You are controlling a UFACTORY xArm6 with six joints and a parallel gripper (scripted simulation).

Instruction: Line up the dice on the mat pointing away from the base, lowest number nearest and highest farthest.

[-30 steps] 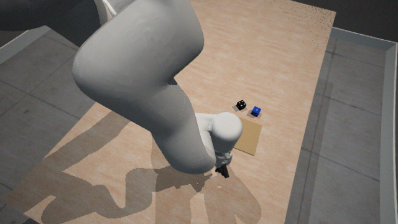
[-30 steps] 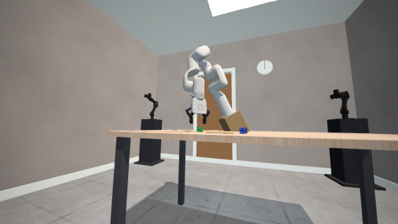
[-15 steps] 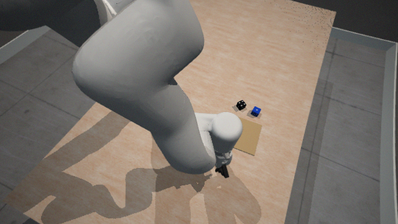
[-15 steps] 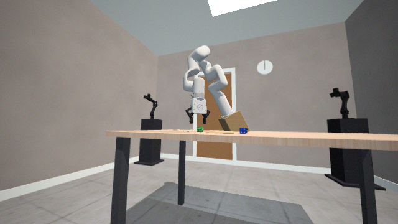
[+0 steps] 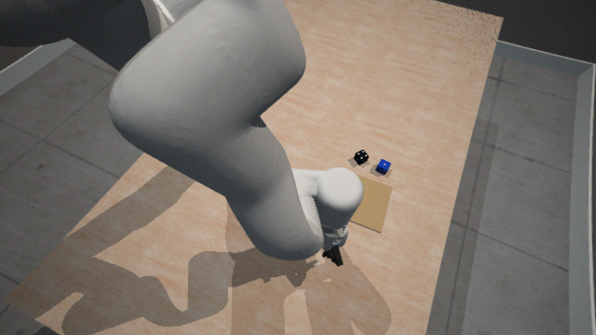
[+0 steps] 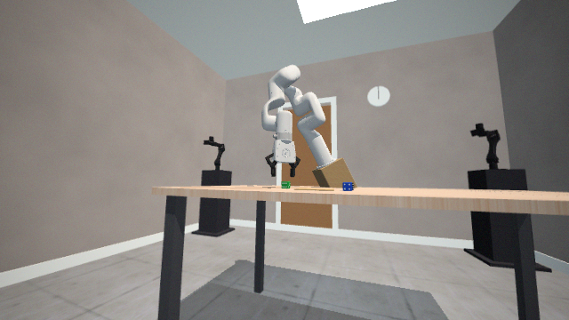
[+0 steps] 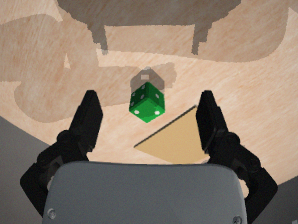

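Dice number three, all on the desk point(image 5: 419, 93) off the one tan mat point(image 5: 374, 205): a black die point(image 5: 361, 156) and blue die point(image 5: 383, 166) just beyond its far edge, and a green die point(image 7: 147, 102) near one corner. Only the wrist view shows the green die from above; the top view hides it behind the arm. Pincer point(image 7: 149, 117) hangs wide and empty above the green die.

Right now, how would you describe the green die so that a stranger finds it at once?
On the wooden table lies a tan mat. Just off one corner of it, below the open gripper, the green die sits on bare wood. It is alone there, while the black die and blue die sit together past the mat's other side.
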